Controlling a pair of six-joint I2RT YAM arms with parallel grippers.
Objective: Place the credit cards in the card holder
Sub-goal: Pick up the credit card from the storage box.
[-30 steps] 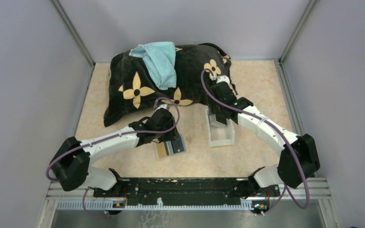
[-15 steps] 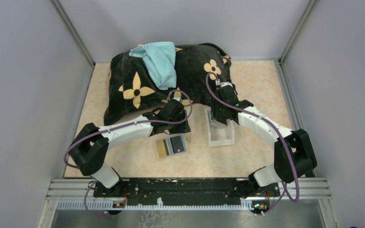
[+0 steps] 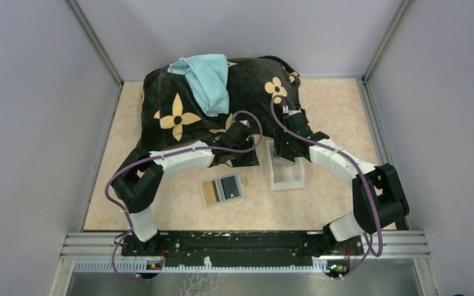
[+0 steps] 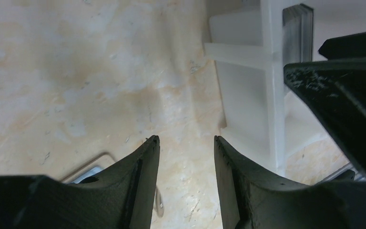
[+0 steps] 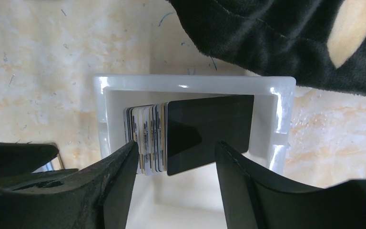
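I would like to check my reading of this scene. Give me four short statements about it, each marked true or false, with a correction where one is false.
1. A light blue towel lies on the dark flowered cloth. True.
2. The white tray is empty. False: a stack of cards stands on edge in it, with a black card in front.
3. The right gripper is open above the white tray. True.
4. The left gripper holds a gold card. False: nothing is between its fingers; the gold card lies flat on the table beside a dark grey card.
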